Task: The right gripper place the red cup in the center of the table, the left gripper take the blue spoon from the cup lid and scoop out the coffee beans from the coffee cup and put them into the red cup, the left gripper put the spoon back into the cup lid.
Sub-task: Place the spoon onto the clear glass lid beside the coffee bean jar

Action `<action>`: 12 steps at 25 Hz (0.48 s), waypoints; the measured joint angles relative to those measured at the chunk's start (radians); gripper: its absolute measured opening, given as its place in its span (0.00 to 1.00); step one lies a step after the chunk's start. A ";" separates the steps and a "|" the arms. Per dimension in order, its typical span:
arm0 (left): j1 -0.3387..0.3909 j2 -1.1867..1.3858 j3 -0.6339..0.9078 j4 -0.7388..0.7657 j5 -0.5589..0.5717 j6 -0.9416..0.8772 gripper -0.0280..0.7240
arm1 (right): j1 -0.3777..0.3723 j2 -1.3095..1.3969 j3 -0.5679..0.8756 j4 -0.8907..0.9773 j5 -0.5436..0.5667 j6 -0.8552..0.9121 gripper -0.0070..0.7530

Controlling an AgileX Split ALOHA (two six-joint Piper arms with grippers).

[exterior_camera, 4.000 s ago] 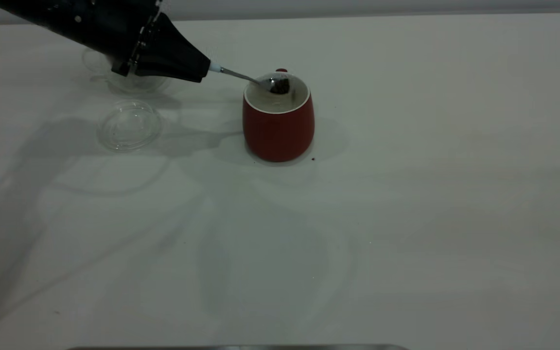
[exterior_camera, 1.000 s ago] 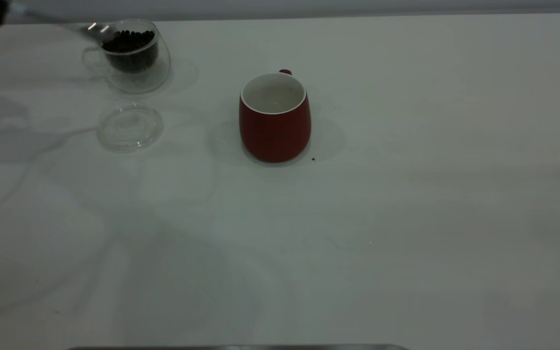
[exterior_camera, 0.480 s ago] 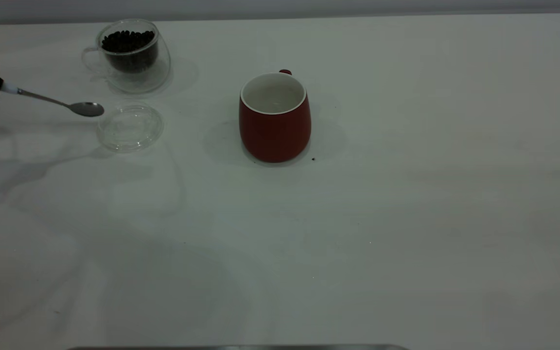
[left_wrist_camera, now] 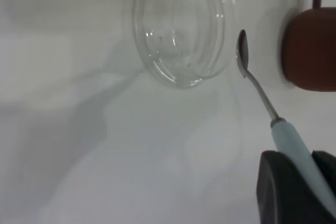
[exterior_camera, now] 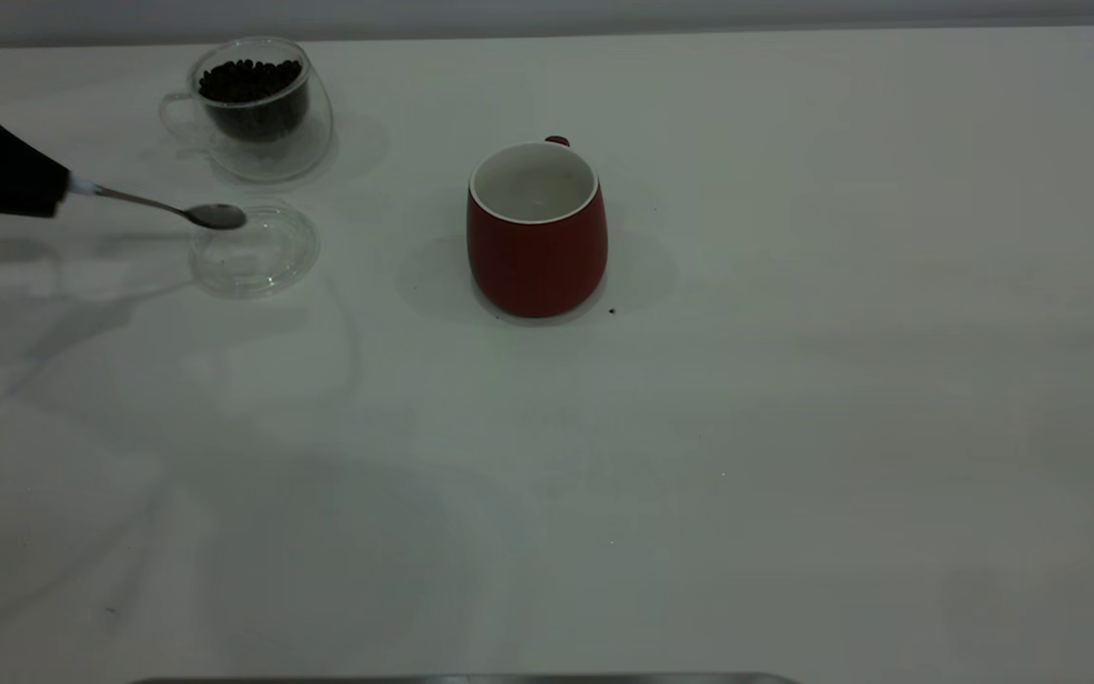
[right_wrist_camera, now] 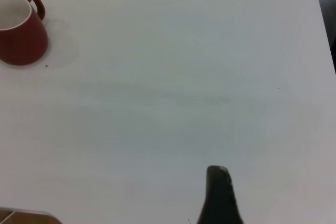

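Gripping the pale handle, the left gripper (exterior_camera: 58, 190) holds the blue spoon (exterior_camera: 167, 206) nearly level, bowl pointing toward the red cup (exterior_camera: 537, 237), over the cup lid (exterior_camera: 257, 256) rim. Plain white table (exterior_camera: 699, 427); coffee cup (exterior_camera: 262, 109) of coffee beans (exterior_camera: 251, 80) behind the lid. Right gripper (right_wrist_camera: 220, 198) hangs well apart; can't tell its fingers' state.

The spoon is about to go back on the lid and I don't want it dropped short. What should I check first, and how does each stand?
1. Left hand shut on the spoon: ok.
2. Spoon bowl empty of beans: ok.
3. Spoon bowl over the lid: ok in the exterior view; the left wrist view shows it beside the rim, so cannot tell.
4. Lid lying flat and bare: ok.
5. Red cup and glass cup clear of the path: ok.
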 joint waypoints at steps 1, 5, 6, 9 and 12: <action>-0.007 0.008 0.000 -0.013 -0.007 0.001 0.20 | 0.000 0.000 0.000 0.000 0.000 0.000 0.78; -0.015 0.023 0.000 -0.046 -0.050 0.016 0.20 | 0.000 0.000 0.000 0.000 0.000 0.000 0.78; -0.015 0.024 0.000 -0.051 -0.058 0.017 0.20 | 0.000 0.000 0.000 0.000 0.000 0.000 0.78; -0.015 0.025 0.000 -0.061 -0.079 0.019 0.20 | 0.000 0.000 0.000 0.000 0.000 0.000 0.78; -0.015 0.043 0.000 -0.069 -0.082 0.019 0.20 | 0.000 0.000 0.000 0.000 0.000 0.000 0.78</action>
